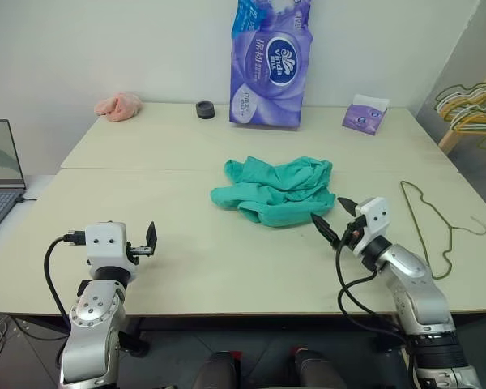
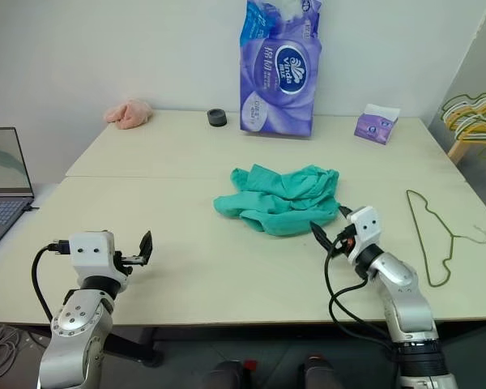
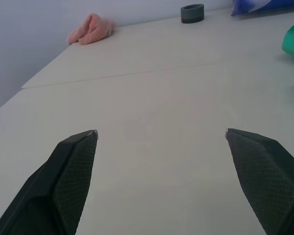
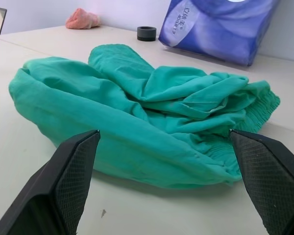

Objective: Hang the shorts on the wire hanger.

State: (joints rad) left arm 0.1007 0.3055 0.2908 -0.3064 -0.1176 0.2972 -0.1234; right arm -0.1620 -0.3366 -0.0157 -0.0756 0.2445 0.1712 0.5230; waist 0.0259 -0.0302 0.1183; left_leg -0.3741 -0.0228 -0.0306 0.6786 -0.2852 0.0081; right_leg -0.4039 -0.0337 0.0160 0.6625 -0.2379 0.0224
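The teal-green shorts (image 1: 277, 191) lie crumpled in the middle of the table, their gathered waistband toward the right (image 4: 257, 105). The olive-green wire hanger (image 1: 434, 227) lies flat on the table to the right of them, hook pointing right. My right gripper (image 1: 334, 217) stands open just in front of the shorts' near right edge, fingers spread and empty, aimed at the cloth. My left gripper (image 1: 151, 240) is open and empty over bare table at the near left, well away from the shorts.
A small pink cloth (image 1: 119, 106) and a black ring (image 1: 205, 109) sit at the back, beside a tall purple tissue pack (image 1: 269, 65) and a small purple packet (image 1: 365, 113). A laptop (image 1: 0, 174) stands at far left; more hangers (image 1: 472, 105) hang at far right.
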